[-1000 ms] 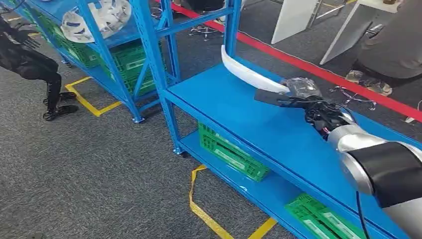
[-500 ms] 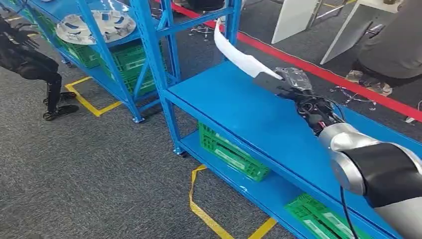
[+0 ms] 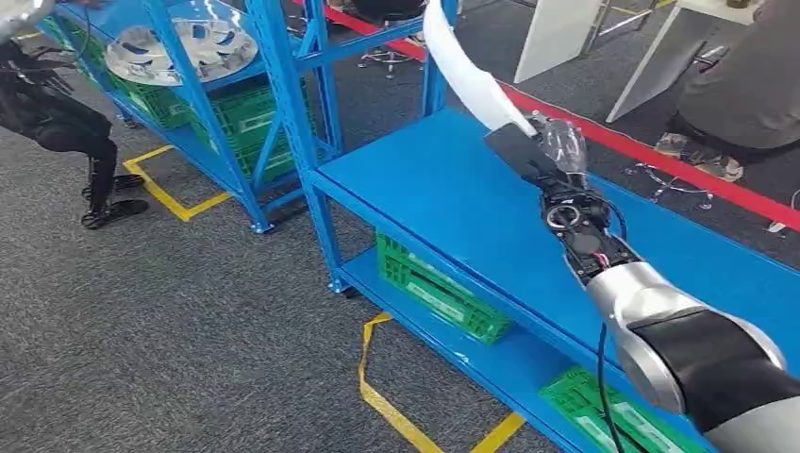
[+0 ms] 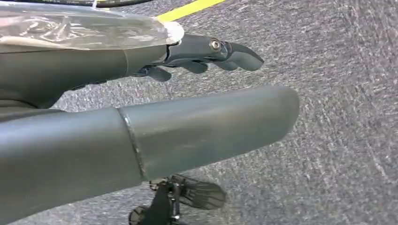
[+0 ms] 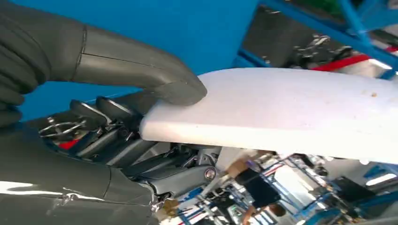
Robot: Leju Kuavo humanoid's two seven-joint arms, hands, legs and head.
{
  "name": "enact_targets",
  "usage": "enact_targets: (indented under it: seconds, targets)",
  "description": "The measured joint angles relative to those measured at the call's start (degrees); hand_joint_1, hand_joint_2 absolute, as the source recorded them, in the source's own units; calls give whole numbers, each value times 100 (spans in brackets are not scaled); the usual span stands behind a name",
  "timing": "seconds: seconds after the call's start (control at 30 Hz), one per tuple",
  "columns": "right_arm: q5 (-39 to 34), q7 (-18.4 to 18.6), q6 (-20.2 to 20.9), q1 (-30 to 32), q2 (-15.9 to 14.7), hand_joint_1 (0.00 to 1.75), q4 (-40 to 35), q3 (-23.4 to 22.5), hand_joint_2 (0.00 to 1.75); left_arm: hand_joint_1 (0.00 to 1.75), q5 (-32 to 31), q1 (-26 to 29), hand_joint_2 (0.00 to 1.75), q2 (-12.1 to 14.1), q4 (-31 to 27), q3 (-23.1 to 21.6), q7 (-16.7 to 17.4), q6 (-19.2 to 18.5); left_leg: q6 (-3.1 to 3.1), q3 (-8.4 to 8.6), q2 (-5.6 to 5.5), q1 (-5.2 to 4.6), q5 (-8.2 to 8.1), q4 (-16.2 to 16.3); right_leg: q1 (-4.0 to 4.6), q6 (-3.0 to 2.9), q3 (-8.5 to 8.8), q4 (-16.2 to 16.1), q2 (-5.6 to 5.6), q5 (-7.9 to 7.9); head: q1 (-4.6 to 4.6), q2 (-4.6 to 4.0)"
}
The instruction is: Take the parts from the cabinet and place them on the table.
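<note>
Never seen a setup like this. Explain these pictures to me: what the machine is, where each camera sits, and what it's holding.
This is a humanoid robot with two silver arms. The wide picture comes from its head, looking down at blue shelving with green crates underneath. Its right hand grips a long, curved white part, lifted above the shelf. The right wrist camera sits just behind that hand: thumb on top of the white part, darker fingers below. The left wrist camera shows the left hand hanging over grey carpet, holding nothing. Another shelf holds a silver wheel cover.
</note>
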Motion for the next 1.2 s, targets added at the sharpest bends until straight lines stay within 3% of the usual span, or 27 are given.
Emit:
enact_targets:
  seconds: [0.03, 0.27, 0.4, 0.57, 0.83, 1.17, 1.2]
  targets:
    - [-73, 38, 48, 81, 13, 175, -253, 15, 175, 0, 33, 0, 175, -7, 0, 29, -18, 44, 0, 0, 0, 0, 0, 0, 0, 0, 0, 0, 0, 0, -2, 0]
    - [-304, 468, 367, 459, 173, 175, -1720, 175, 175, 0, 149, 9, 175, -55, 2, 203, -142, 317, 0, 0, 0, 1, 0, -1, 0, -1, -2, 1, -1, -1, 0, 0]
    - [-422, 582, 540, 548, 267, 175, -2458, 297, 175, 0, 127, 6, 175, -79, 2, 284, -175, 90, 0, 0, 1, 1, 0, -1, 0, -1, -3, 1, 1, -1, 0, 0]
    - [-818, 623, 826, 548, 406, 175, -3087, 409, 175, 0, 142, -1, 175, -123, 2, 315, -476, -146, 0, 0, 1, 1, 0, -1, 0, -2, -3, 1, 0, -2, 0, 0]
    - [-527, 606, 523, 507, 640, 175, -3640, 557, 175, 0, 133, -68, 175, -182, 2, 317, -597, -120, 0, 0, 1, 1, 0, -1, 0, -2, -2, 1, 0, -1, 0, 0]
    - [-455, 488, 50, 323, 837, 175, -3758, 715, 175, 0, 197, -70, 175, -179, 2, 370, -641, -122, -1, 0, 1, 3, 0, -1, 1, -5, -3, 1, 0, -4, -2, 0]
    - [-455, 488, 42, 324, 844, 175, -3762, 719, 175, 0, 203, -71, 0, -179, 2, 383, -645, -122, -1, 0, 1, 3, 0, -1, 1, -7, -3, 1, 0, -5, 2, 0]
